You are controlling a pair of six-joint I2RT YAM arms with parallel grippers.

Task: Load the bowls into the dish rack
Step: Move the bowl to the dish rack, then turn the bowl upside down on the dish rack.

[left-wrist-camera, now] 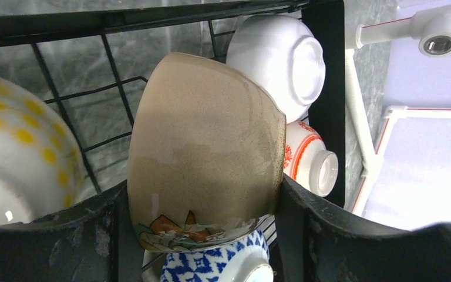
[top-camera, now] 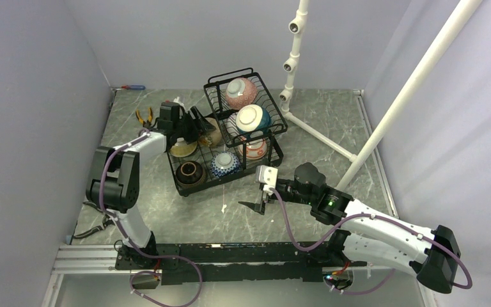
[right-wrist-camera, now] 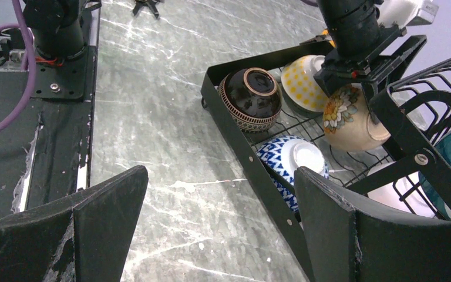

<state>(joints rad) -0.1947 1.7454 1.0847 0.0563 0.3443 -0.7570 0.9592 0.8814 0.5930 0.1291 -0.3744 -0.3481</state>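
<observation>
The black wire dish rack (top-camera: 211, 182) stands mid-table. My left gripper (top-camera: 198, 128) hangs over the rack's left part, shut on a tan flowered bowl (left-wrist-camera: 205, 135) held on its side; both fingers (left-wrist-camera: 340, 235) press its sides. Below it lie a blue-patterned bowl (left-wrist-camera: 211, 267), a yellow-dotted bowl (left-wrist-camera: 17, 147) and a red-patterned bowl (left-wrist-camera: 305, 158). A dark brown bowl (top-camera: 190, 171) sits at the rack's near corner. The raised basket holds a pink bowl (top-camera: 241, 91) and a teal-and-white bowl (top-camera: 252, 119). My right gripper (top-camera: 256, 204) hovers open over bare table in front of the rack.
Orange-handled pliers (top-camera: 144, 116) lie left of the rack, and a red-and-blue screwdriver (top-camera: 131, 87) lies at the back wall. A white pipe stand (top-camera: 292, 64) rises right of the rack, with a slanting pipe (top-camera: 409, 83) beyond. Walls close in left and right.
</observation>
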